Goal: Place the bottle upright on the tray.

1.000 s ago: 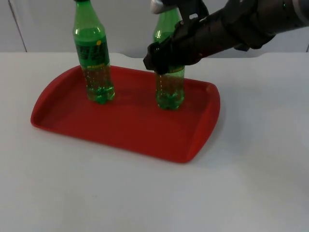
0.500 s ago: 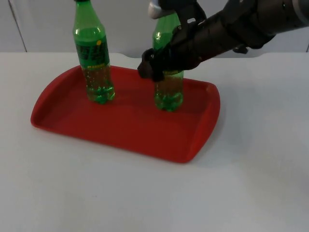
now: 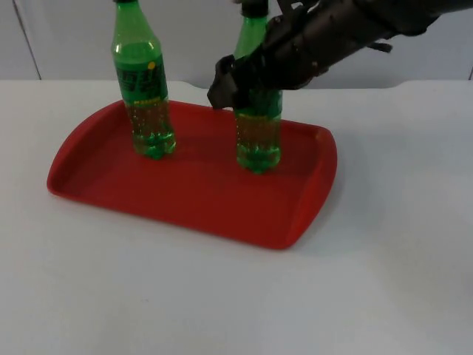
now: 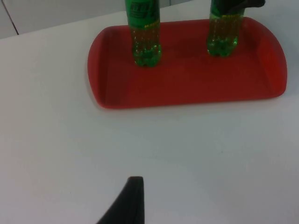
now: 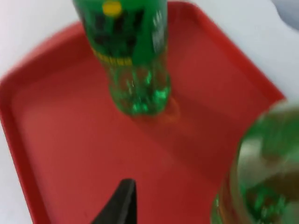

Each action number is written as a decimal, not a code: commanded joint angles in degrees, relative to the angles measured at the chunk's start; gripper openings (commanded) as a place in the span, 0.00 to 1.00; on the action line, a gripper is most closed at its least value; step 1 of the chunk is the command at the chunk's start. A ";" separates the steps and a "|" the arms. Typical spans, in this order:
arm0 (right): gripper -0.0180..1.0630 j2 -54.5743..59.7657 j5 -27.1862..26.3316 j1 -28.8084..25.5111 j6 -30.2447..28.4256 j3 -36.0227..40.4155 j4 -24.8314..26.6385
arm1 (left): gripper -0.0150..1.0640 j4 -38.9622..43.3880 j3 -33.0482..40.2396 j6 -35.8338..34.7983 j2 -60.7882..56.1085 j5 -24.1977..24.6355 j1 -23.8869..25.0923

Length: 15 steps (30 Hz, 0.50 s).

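Green bottle [image 3: 258, 140] stands upright on the red tray [image 3: 185, 196], toward its right end, base touching the tray floor; its label band and shoulder are covered by the right gripper [image 3: 236, 80], which sits at the bottle's upper body. That gripper is open, not clamped on the bottle. Second green bottle [image 3: 143, 89], also upright, stands at the tray's left rear, well apart from the first; both bottle tops are cut off in the top view. Tray lies on the white desk [image 3: 384, 281]. Left gripper [image 4: 128, 200] waits above bare desk, near the tray's front edge; one fingertip shows, state unclear.
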 commanded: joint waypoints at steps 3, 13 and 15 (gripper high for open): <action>0.99 -0.69 4.94 -0.41 14.35 0.30 -14.43 | 0.99 0.11 0.24 0.04 -0.24 -0.36 -0.38; 0.99 -2.03 15.46 -0.41 22.28 0.52 -22.34 | 0.99 0.11 0.24 0.04 -0.24 -0.36 -0.38; 0.99 -3.55 17.50 -0.41 22.28 1.16 -22.34 | 0.99 0.11 0.24 0.04 -0.24 -0.36 -0.38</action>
